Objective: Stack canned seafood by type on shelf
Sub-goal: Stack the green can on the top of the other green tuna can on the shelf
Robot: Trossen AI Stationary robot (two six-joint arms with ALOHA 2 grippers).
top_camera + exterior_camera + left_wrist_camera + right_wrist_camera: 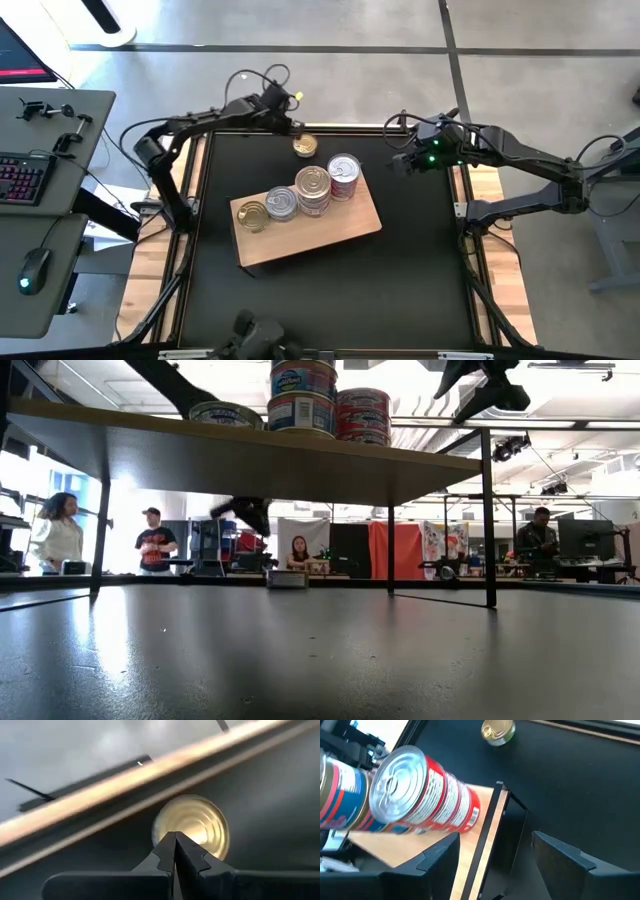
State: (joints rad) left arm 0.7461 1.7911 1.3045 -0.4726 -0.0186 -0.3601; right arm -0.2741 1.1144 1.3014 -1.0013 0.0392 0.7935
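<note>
High view is showing the wooden shelf [310, 232] lying at a slant in the middle of the black bench [400, 290], carrying four groups of tins in a row. A flat gold-topped tin [252, 215] is sitting at the shelf's left end, a silver-topped tin [282, 203] is standing just beside it, a stack with a gold top [313, 187] is rising next, and a red-labelled stack [343, 174] with a silver top is standing at the right end. One loose gold tin [305, 146] is lying on the bench beyond the shelf, near the far edge.

The left gripper [292, 122] is hanging just behind that loose tin; in the left wrist view its fingers [167, 851] are pressing together at the tips, gripping nothing, with the gold tin [192, 822] directly ahead of them. The right gripper [398, 160] is hovering off the shelf's right end, apart from the red-labelled stack. In the right wrist view its fingers [560, 857] are standing wide apart and empty, with the red-labelled stack [427, 792] and the shelf's corner [492, 815] ahead.

Low view is showing people standing and sitting in the room behind the bench.
</note>
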